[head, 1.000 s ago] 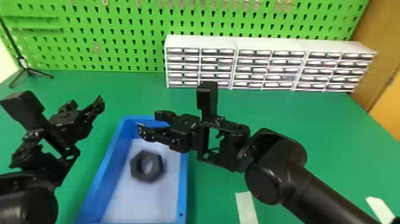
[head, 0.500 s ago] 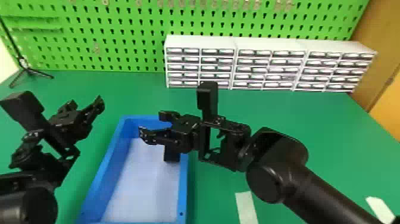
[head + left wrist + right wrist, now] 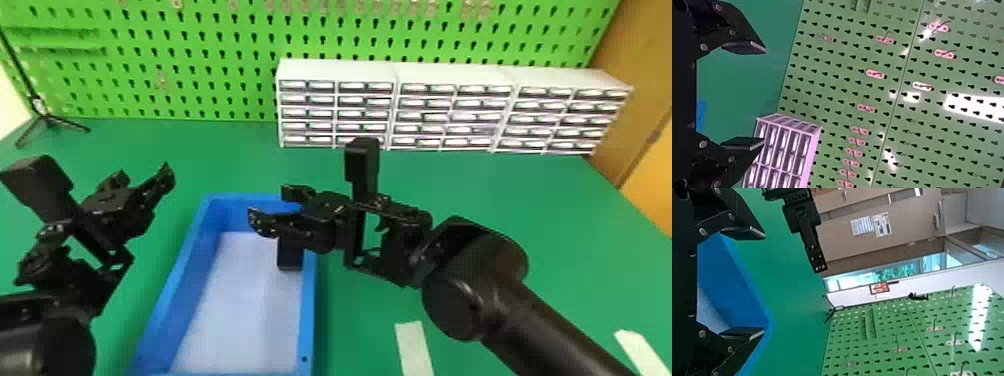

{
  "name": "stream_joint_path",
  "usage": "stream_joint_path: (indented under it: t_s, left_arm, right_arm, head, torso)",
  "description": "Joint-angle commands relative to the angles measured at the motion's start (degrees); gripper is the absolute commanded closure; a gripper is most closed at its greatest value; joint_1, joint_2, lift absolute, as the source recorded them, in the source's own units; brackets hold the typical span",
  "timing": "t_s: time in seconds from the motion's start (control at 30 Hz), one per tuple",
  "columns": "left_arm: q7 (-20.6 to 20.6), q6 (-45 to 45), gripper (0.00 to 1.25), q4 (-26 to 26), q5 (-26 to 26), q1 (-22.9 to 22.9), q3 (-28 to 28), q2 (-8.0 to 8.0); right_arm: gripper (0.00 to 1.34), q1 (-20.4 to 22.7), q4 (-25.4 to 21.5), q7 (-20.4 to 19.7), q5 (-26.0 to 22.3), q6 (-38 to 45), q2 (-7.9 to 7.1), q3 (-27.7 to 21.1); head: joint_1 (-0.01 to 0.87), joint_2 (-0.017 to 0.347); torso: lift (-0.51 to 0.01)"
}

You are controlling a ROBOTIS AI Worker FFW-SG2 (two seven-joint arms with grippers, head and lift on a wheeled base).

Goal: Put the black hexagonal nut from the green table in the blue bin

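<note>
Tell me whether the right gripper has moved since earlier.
Yes: in the head view, the right gripper has shifted slightly right against the white drawer unit.

The bench (image 3: 550, 215) is solid green, the bin (image 3: 309, 310) blue with a bluish-white floor (image 3: 240, 305); along the bench's far edge, white drawer units (image 3: 340, 69) and a lime pegboard (image 3: 225, 55) (rather loud), dark-dotted.

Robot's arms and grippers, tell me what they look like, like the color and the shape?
The left arm and right arm are black, with thick, rounded segments, then boxier wrists with bracket frames and a block-shaped housing. The left gripper and right gripper are black too, each with two angular fingers dotted with round, silvery screws and ending in flat pads.
</note>
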Motion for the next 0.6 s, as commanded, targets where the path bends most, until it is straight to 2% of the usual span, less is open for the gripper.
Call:
stream_joint_path:
  t_s: [0.0,0.57]
  left_arm:
    - [0.00,0.00,0.43,0.00,0.28,0.24,0.18,0.00]
    - [0.00,0.00,0.43,0.00,0.54,0.32,0.79,0.00]
  right_arm:
    - [0.41,2.31,-0.48,-0.09,1.88,0.63,0.70,-3.89]
    - [0.41,12.24,-2.24,-0.09,11.02,3.09,5.01,-20.50]
  head:
    - [0.692,0.008]
    - [0.692,0.008]
  torso:
    - [-0.097]
    - [-0.097]
